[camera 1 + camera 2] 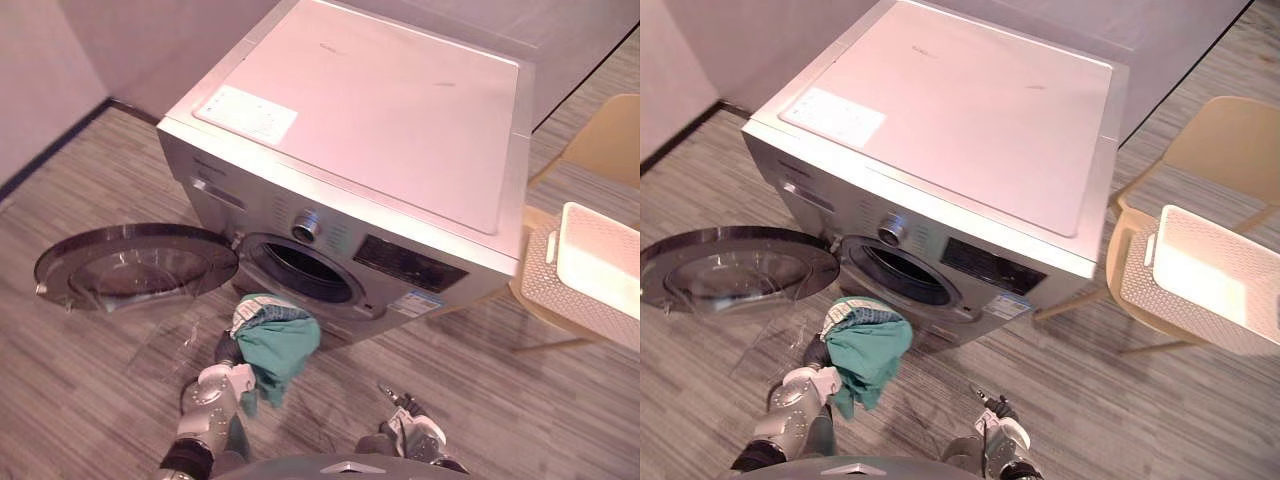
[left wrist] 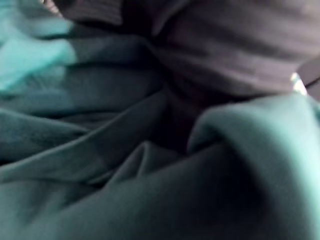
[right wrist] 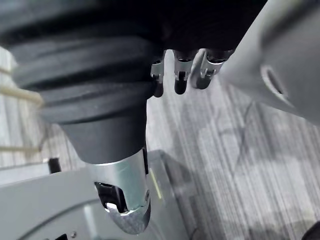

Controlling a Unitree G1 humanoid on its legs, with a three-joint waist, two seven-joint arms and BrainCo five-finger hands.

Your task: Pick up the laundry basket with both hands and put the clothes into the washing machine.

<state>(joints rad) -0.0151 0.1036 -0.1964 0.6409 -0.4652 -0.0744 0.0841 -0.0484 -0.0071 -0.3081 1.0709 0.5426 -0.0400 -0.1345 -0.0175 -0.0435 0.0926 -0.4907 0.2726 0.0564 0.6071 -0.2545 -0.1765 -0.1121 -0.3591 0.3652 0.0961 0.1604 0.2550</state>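
Observation:
A bundle of teal-green clothes (image 1: 275, 340) with a striped piece on top hangs just below the washing machine's round drum opening (image 1: 300, 272), off the floor. My left hand (image 1: 226, 350) is closed on the bundle. In the left wrist view the cloth (image 2: 125, 190) folds over the hand's dark cover (image 2: 225, 45). The machine's door (image 1: 135, 265) is swung wide open to the left. My right hand (image 1: 412, 425) hangs low on the right, fingers relaxed (image 3: 180, 80), holding nothing. The white laundry basket (image 1: 590, 265) sits on a chair to the right.
The silver washing machine (image 1: 380, 120) fills the middle, with grey walls behind it. A tan wooden chair (image 1: 610, 140) stands to its right with the basket on its seat. Striped grey floor (image 1: 90, 380) lies open in front of the machine.

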